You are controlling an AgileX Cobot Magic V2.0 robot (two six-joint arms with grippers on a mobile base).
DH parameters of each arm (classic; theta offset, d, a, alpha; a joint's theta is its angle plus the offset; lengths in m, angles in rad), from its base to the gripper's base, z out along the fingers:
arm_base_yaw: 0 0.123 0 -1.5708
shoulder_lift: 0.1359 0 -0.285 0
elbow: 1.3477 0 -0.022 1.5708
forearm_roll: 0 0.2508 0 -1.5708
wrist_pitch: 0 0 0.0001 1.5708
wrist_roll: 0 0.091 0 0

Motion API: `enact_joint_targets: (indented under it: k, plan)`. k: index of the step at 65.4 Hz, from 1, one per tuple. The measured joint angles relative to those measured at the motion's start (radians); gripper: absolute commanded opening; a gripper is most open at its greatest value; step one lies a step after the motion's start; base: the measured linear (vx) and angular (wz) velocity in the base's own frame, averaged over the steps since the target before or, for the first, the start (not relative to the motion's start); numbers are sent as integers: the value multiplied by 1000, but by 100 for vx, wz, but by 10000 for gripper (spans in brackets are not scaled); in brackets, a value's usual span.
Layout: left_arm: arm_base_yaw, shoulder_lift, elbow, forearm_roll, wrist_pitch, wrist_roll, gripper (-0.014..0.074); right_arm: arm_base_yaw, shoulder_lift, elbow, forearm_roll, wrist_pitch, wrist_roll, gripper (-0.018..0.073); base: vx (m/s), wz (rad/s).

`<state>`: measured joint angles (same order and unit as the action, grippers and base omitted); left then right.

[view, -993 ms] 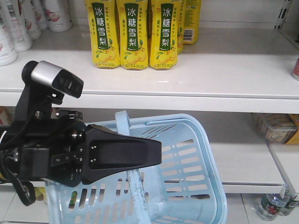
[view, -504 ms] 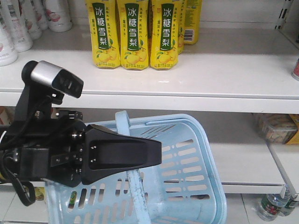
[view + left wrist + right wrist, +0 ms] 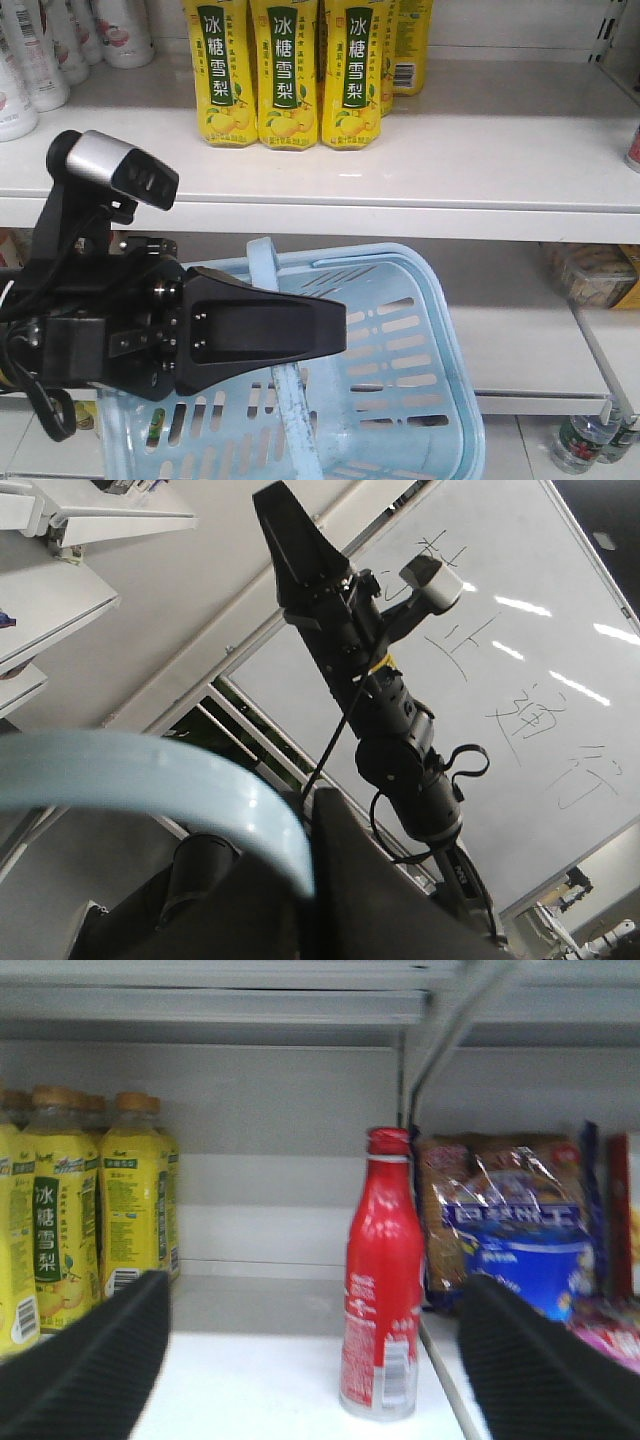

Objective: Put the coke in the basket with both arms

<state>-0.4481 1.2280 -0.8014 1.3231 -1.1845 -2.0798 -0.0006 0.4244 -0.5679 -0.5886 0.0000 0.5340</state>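
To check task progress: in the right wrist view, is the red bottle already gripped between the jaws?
No: the red bottle stands upright on the shelf, and the right gripper is open, jaws clear of it.

Shop-like setup, prob. mock store inside lab/office room; white retail shelves (image 3: 480, 160) stocked w/ rows of identical yellow drink bottles (image 3: 285, 70), labels facing out; red bottle (image 3: 382, 1280) next to snack bags (image 3: 510, 1225) on similar shelf; pale blue shopping basket (image 3: 420, 330); big whiteboard (image 3: 540, 680) w/ handwriting in left wrist view
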Motion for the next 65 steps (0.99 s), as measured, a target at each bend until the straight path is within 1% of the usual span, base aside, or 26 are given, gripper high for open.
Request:
enact_joint_targets:
  k: [7,20,29,38,50,65]
  plan:
    - [0,0,0,0,0,0,-6,0,95,-48,-30,-16,2,650,0,0]
    - [0,0,0,0,0,0,-6,0,247,-188,-40,0,1,626,0,0]
    - [0,0,0,0,0,0,-6,-5,347,-294,-42,59,1,622,0,0]
    - [0,0,0,0,0,0,-6,-27,440,-386,-42,105,2,619,0,0]
    - [0,0,0,1,0,0,-6,-49,538,-467,-42,139,2,612,0,0]
    - [0,0,0,2,0,0,-6,-89,657,-527,-41,140,3,603,0,0]
